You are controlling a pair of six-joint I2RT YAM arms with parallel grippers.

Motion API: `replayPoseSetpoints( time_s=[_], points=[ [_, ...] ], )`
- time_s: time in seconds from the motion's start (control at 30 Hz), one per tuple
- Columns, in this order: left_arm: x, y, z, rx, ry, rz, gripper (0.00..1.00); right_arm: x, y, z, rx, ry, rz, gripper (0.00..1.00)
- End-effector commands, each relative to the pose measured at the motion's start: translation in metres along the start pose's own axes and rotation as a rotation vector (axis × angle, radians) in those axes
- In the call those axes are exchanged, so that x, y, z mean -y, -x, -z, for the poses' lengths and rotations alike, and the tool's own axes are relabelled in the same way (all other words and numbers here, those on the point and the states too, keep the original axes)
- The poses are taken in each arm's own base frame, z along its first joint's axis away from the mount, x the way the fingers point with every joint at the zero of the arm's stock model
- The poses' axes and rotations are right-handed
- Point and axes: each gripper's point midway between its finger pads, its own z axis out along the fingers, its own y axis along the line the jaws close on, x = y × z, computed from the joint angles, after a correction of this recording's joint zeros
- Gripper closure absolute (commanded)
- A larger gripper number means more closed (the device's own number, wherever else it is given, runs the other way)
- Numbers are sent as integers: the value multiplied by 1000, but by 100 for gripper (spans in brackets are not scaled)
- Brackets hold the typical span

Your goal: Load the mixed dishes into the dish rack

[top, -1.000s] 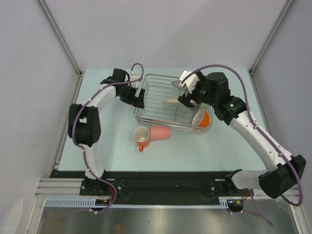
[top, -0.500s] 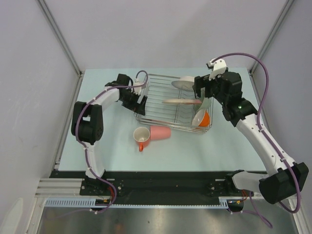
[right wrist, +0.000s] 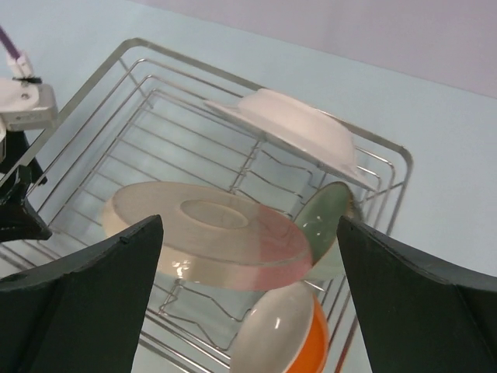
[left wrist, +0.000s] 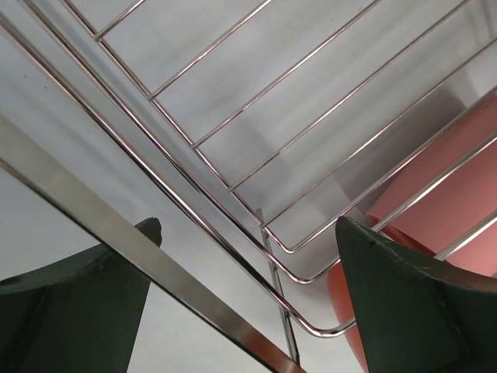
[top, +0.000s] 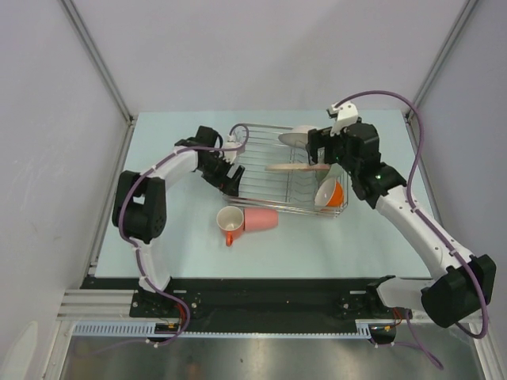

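Both claws spread and empty at the dish rack (top: 261, 127); two dishes are still outside it.
Top: left arm bows out left, then reaches in, left claw (top: 232, 182) at the rack's near-left corner; right arm stretches in from the right, right claw (top: 317, 148) over the rack's far right. The rack holds large whitish plate (top: 297, 166), small white bowl (top: 295, 137) and orange bowl (top: 331, 192); orange-handled white mug (top: 230, 221) and pink tumbler (top: 260, 217), tumbler on its side, touch on the table (top: 182, 245) just beside the rack. Left wrist: fingers (left wrist: 85, 311) wide apart, rack rim bar crossing between them, tumbler behind wires. Right wrist: fingers (right wrist: 85, 295) wide apart, nothing held; plate across dividers, white bowl tilted at far rim, pale green bowl (right wrist: 330, 225) on edge beside plate.
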Motion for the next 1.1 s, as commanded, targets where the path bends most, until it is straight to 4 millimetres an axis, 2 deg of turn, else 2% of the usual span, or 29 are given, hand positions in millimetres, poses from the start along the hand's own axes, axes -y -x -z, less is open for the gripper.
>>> replayPoseSetpoints(
  time_s=[0.0, 0.07, 0.13, 0.2, 0.23, 0.27, 0.33, 0.37, 0.4, 0.43, 0.47, 0.5, 0.53, 0.57, 0.67, 0.7, 0.73, 0.77, 0.8, 0.83, 0.87, 0.93, 1.0, 1.03, 1.07],
  points=[
    [16, 19, 41, 51, 19, -71, 0, -34, -2, -2, 6, 37, 77, 0],
    [16, 24, 56, 73, 48, -87, 0, -51, -12, 0, -27, 81, 104, 0],
    [14, 28, 67, 87, 77, -91, 0, -82, -30, 2, -76, 154, 151, 0],
    [10, 32, 79, 98, 103, -78, 0, -96, -43, 4, -110, 134, 214, 0],
    [8, 34, 84, 102, 116, -74, 0, -125, -57, 11, -131, 165, 322, 0],
    [4, 34, 94, 110, 138, -64, 0, -113, -58, 13, -127, 22, 401, 0],
    [-1, 44, 114, 154, 194, -74, 0, -134, -64, 20, -110, -53, 552, 0],
    [-4, 54, 135, 212, 260, -94, 0, -119, -57, 23, -86, -197, 539, 0],
    [-6, 56, 144, 241, 292, -104, 0, -114, -59, 22, -85, -258, 509, 0],
    [-10, 64, 153, 292, 331, -118, 0, -106, -69, 17, -99, -306, 404, 0],
    [-15, 65, 158, 317, 367, -115, 0, -116, -81, 11, -140, -216, 374, 0],
    [-26, 46, 156, 299, 414, -79, 0, -123, -90, 9, -175, -147, 353, 0],
    [-35, 40, 153, 291, 453, -41, 0, -129, -96, 10, -201, -97, 335, 0],
    [-46, 26, 148, 233, 496, -8, 0, -144, -97, 14, -204, -20, 294, 0],
    [-40, 6, 151, 191, 506, 11, 0, -174, -94, 22, -187, 110, 277, 0],
    [-30, 14, 178, 281, 546, -27, 0, -180, -92, 23, -178, 122, 282, 0],
    [-30, 28, 194, 371, 590, -70, 0, -183, -91, 22, -175, 123, 297, 0],
    [-34, 17, 194, 390, 619, -60, 0, -190, -99, 21, -190, 120, 322, 0],
    [-39, 14, 207, 422, 681, -37, 0, -191, -101, 19, -197, 111, 366, 0],
    [-50, 7, 204, 420, 715, 18, 0, -190, -94, 18, -183, 80, 376, 0],
    [-59, -13, 188, 366, 701, 51, 0, -193, -95, 16, -187, 75, 389, 0],
    [-52, -31, 164, 294, 562, 84, 0, -204, -94, 12, -187, 90, 378, 0],
    [-42, -32, 164, 301, 511, 95, 6, -216, -96, 12, -203, 136, 359, 0],
    [-34, -27, 172, 343, 503, 78, 9, -225, -93, 13, -206, 178, 351, 0],
    [-31, -30, 171, 350, 497, 77, 14, -230, -95, 14, -216, 196, 357, 0]
  ],
)
